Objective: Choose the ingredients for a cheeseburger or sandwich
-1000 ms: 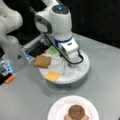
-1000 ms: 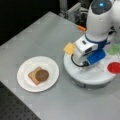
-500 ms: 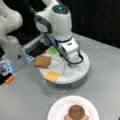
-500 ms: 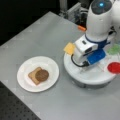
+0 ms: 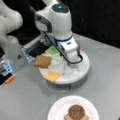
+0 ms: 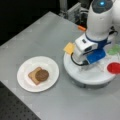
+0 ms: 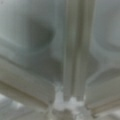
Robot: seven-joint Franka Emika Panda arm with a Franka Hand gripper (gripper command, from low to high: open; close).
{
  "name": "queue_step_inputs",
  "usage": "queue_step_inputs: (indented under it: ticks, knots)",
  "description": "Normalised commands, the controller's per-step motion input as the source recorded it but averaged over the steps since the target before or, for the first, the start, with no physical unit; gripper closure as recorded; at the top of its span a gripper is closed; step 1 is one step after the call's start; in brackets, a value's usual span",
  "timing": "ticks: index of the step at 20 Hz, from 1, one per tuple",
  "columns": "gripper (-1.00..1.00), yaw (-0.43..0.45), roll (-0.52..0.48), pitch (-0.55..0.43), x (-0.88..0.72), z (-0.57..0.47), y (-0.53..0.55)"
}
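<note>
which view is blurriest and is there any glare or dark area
The wrist view is blurriest: only smeared pale dividers of the white tray show, too close to focus. Both front views are soft; in a front view the background behind the arm is black, and the plate with bread and patty looks bright.

Looks like a robotics lab or test bench, not a home or kitchen. White Franka arm (image 5: 56, 27) bolted beside a plain grey surface (image 6: 45, 35), dark backdrop behind. Perforated black mounting board (image 6: 15, 110) showing at a front view's bottom left corner, typical of lab benches. Second white robot body (image 5: 10, 32) and electronics with blue lights (image 5: 6, 68) at a front view's left. Toy food only: flat pieces on a round white divided tray (image 5: 75, 75), a bread slice and brown patty (image 6: 41, 75) on a white plate (image 6: 27, 86). No stove, sink or household furniture-style fittings among what shows.
</note>
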Motion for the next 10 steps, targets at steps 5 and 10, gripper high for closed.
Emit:
queue_step_inputs:
  ticks: [5,10]
  knots:
    - [-1.0,-0.232,0.047,0.003,0.0,0.09,0.18]
    - [-1.0,-0.135,0.046,0.013,0.01,0.09,0.13]
